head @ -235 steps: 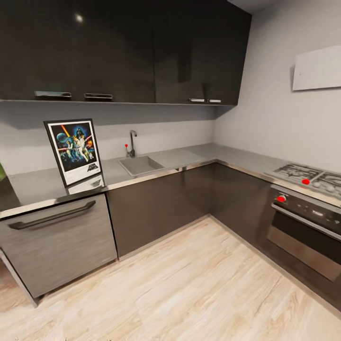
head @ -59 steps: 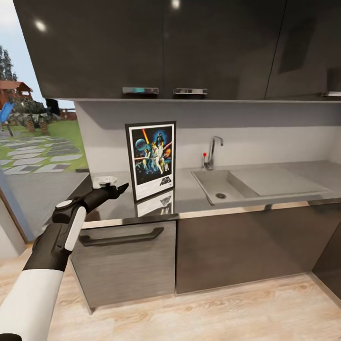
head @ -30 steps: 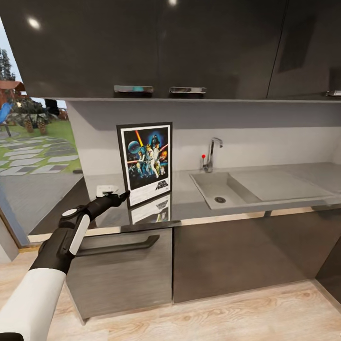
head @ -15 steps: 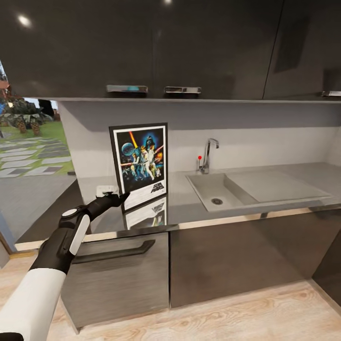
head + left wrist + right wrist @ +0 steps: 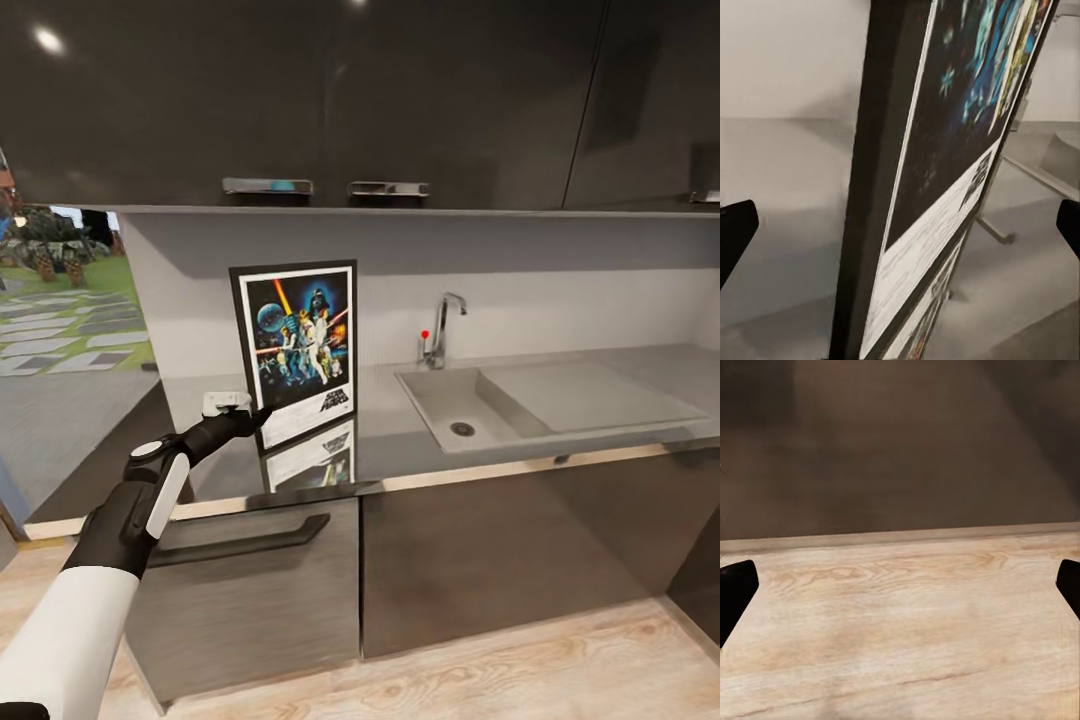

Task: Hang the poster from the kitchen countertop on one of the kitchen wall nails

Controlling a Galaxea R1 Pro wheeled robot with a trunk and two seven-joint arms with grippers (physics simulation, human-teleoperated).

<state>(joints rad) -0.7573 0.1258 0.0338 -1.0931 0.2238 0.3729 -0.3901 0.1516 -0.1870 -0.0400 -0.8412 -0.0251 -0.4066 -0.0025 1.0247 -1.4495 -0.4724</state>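
Note:
The poster [image 5: 295,350] stands upright on the kitchen countertop [image 5: 600,400], clear of the back wall, left of the sink. It has colourful figures on dark blue, a white border and a thin black frame. My left gripper [image 5: 257,414] reaches to its lower left corner. In the left wrist view the poster [image 5: 945,187] is seen edge-on and very close. Its black frame edge lies between the widely spread fingertips [image 5: 735,232] of the open left gripper [image 5: 900,232]. The right gripper [image 5: 900,592] is open over the wooden floor, holding nothing.
A moulded sink [image 5: 455,405] with a chrome tap [image 5: 445,325] lies right of the poster. Dark wall cabinets [image 5: 350,100] hang low above the counter. A small white part [image 5: 226,402] sits on my left gripper. A dishwasher front with a handle [image 5: 245,545] is below.
The robot has driven up to the counter and the left arm has reached out to the poster's lower left corner. Over the last half second the view shifted slightly; the poster stays put.

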